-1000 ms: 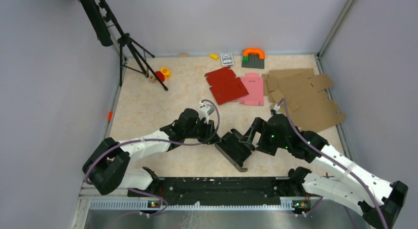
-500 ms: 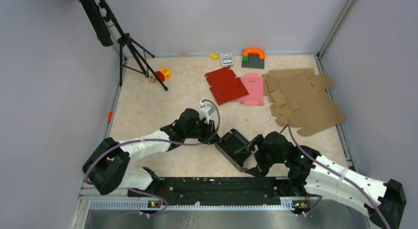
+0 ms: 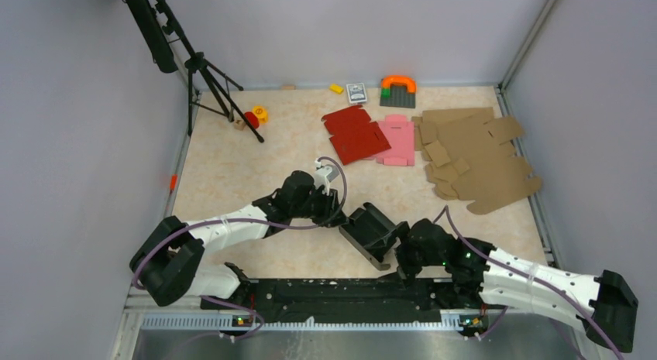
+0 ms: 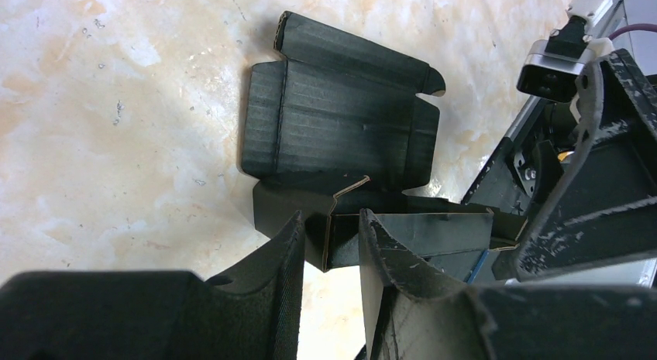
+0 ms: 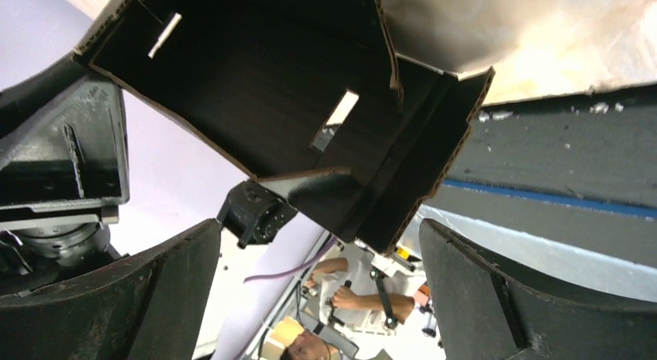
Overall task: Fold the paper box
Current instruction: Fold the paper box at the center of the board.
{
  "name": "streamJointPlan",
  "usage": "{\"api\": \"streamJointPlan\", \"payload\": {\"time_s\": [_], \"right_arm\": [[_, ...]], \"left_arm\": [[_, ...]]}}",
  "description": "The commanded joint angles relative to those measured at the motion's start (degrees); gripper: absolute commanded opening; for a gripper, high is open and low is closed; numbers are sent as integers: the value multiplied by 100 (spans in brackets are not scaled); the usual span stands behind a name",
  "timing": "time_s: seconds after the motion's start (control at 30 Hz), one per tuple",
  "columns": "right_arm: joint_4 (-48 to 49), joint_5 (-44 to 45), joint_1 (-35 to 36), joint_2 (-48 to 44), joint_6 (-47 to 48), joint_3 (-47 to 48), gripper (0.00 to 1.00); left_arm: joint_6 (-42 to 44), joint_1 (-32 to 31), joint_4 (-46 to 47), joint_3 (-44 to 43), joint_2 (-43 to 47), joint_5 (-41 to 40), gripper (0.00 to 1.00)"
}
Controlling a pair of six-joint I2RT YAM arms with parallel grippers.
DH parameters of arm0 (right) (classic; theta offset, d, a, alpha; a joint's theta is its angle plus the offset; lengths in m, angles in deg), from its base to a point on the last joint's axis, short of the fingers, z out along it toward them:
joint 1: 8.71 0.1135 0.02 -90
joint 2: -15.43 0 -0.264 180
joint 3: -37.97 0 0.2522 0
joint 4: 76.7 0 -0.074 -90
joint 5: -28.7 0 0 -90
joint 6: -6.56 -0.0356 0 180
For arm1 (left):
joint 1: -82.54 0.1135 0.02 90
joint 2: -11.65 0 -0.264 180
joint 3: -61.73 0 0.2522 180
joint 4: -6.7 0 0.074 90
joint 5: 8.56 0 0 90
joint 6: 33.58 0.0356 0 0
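Observation:
The black paper box point(image 3: 370, 230) lies partly folded on the table between my two arms, with some walls raised. In the left wrist view its flat panel point(image 4: 341, 120) is spread on the table, and a raised corner wall stands between my left gripper's point(image 4: 331, 221) fingers, which are shut on it. From above, the left gripper point(image 3: 341, 217) is at the box's left end. My right gripper point(image 3: 403, 250) is low at the box's near right corner. Seen from the right wrist, the box's inside and slots point(image 5: 256, 89) fill the top, and the right gripper point(image 5: 318, 228) is wide open with nothing gripped.
A red blank point(image 3: 355, 134), a pink blank point(image 3: 397, 139) and brown cardboard sheets point(image 3: 476, 155) lie at the back right. Toy blocks point(image 3: 398, 89) and a card deck point(image 3: 356, 92) are by the back wall. A tripod point(image 3: 205, 73) stands back left. A black rail point(image 3: 341, 290) runs along the near edge.
My right arm has swung from the box's far right side down toward the near edge, to the box's near right corner. The left arm keeps its hold and has not moved.

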Motion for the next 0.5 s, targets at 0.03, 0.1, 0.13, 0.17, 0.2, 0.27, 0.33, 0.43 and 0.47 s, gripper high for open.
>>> {"api": "streamJointPlan", "payload": {"time_s": [0.03,0.1,0.13,0.17,0.2,0.27,0.33,0.43,0.47], "right_arm": [[494,606,60,-215,-1087,-254,95],[439,806,62,-353,-1247,-354,94],[438,869,60,-410,-1319,-419,93],[468,935,64,-455,-1394,-480,92],[521,996,60,-485,-1435,-534,92],[578,1017,68,-515,-1514,-605,92],[597,1017,60,-488,-1532,-632,91],[693,1017,59,-447,-1593,-722,85],[694,1125,59,-446,-1621,-754,84]], "left_arm": [[116,-59,-156,-119,-50,-4,31],[120,-68,-158,-120,-39,12,31],[128,-70,-158,-120,-39,26,31],[135,-77,-158,-120,-38,42,31],[137,-79,-151,-128,-39,68,31],[154,-87,-124,-135,-58,160,31],[172,-93,-123,-146,-78,250,31],[198,-105,-138,-151,-74,316,31],[207,-110,-154,-155,-73,327,31]]}}
